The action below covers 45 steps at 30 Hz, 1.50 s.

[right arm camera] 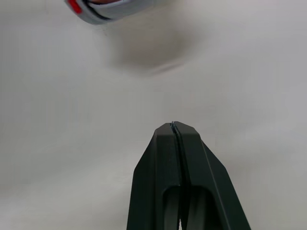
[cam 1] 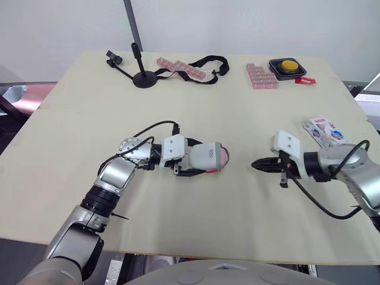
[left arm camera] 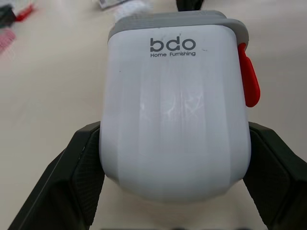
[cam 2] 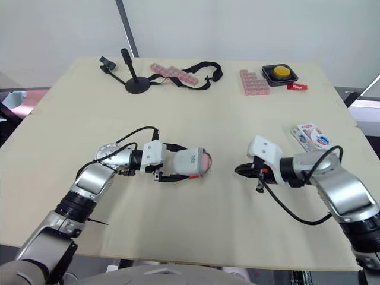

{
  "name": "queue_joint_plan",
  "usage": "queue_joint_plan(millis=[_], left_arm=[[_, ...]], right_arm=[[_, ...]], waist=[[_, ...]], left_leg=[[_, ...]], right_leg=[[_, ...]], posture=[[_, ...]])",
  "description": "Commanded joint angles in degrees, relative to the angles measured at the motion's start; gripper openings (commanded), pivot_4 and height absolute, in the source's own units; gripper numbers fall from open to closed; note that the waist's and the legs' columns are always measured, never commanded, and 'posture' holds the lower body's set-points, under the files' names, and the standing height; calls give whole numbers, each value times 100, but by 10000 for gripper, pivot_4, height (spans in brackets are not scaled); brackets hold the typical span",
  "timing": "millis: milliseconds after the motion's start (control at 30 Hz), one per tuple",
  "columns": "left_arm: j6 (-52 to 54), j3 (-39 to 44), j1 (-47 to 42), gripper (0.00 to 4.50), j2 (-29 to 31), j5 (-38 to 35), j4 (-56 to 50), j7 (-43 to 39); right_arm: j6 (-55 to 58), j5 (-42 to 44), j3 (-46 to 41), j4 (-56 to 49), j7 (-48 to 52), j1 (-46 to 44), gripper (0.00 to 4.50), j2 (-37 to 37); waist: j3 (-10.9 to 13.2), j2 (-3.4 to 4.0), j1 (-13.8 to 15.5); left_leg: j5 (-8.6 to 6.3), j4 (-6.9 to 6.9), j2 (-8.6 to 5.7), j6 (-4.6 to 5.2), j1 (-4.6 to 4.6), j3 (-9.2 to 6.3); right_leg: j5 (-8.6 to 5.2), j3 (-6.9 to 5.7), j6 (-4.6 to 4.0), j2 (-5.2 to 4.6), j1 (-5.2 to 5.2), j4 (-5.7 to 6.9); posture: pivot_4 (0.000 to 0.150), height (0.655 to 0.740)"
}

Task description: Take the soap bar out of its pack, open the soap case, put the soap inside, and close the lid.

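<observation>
Table (cam 1: 178,107): one soap case (cam 1: 208,157), one pack (cam 1: 325,130).

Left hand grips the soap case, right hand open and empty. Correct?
No. The right hand is shut tight, not open, as the right wrist view shows. The left hand does grip the soap case, and the right is empty.

Left pincer (cam 1: 205,160) clamped, right pincer (cam 1: 256,164) closed, empty
</observation>
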Motion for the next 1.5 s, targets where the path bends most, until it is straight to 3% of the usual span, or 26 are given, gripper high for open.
queue_joint_plan(millis=[33,233,467,633,900,1500], left_arm=[[-684,302,129,34570,-231,84,-334,672],[-1382,228,433,34570,-333,520,-571,1330],[-1571,110,509,34570,-283,594,-531,1432],[-1522,3,486,34570,-231,465,-531,1244],[-1410,-126,478,34570,-171,357,-572,979],[-1319,-215,429,34570,-224,374,-594,963]], right_arm=[[1151,1076,-623,-382,-295,102,2631,254],[3714,2585,-1508,-319,-1240,-334,21149,907],[4618,3151,-1913,-157,-1782,-837,44679,1277],[4672,3250,-1676,-102,-1908,-920,44679,1356],[4953,3475,-1815,174,-2500,-1319,44679,2133],[4953,4347,-1725,554,-3649,-1420,44679,2617]], waist=[[0,0,-3],[2,5,-4],[4,10,40],[5,12,106],[7,16,108],[8,18,118]], left_leg=[[0,0,0,0,0,0],[1,0,0,-1,8,-1],[1,1,0,-1,16,-1],[1,1,0,-1,14,0],[1,1,0,-2,14,0],[1,0,0,-2,13,0]], right_leg=[[0,0,0,1,0,-2],[0,2,0,1,5,-10],[0,1,0,1,5,-7],[0,0,0,1,5,-3],[0,0,0,0,2,4],[0,-3,0,0,1,2]], posture=[[1500,7400],[1500,7400],[1500,7400],[1500,7400],[1500,7400],[1500,7400]])
